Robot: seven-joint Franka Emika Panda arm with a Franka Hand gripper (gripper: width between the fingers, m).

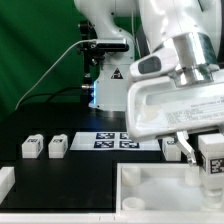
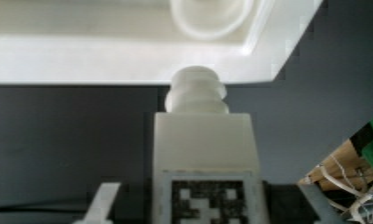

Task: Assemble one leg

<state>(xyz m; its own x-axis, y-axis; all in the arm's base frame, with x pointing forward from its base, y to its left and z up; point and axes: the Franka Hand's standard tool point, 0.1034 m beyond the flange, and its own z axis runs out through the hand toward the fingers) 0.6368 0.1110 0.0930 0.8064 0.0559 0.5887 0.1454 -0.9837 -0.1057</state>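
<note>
**Leg in hand, not yet seated**

On my screens the black tabletop (image 1: 60, 170) carries everything. The big white square tray-like piece (image 1: 150, 188) lies directly under and ahead of the hand. The hand (image 1: 208, 148) hangs over that piece's near corner, its fingers pinching the leg (image 1: 211, 160) with the tag face outward.

In the wrist view, the leg (image 2: 201, 140) runs straight out from the hand. Its rounded tip reaches the tray-like piece's rim, and the corner socket (image 2: 215, 18) is just beyond the tip. I cannot tell whether the tip touches the rim.

Two spare legs (image 1: 33, 147) lie loose, well away from the hand on the exterior view's left.

As I read it, picking up and carrying are done. What is left is lining the tip up with the socket, entering it and twisting the leg home.
</note>
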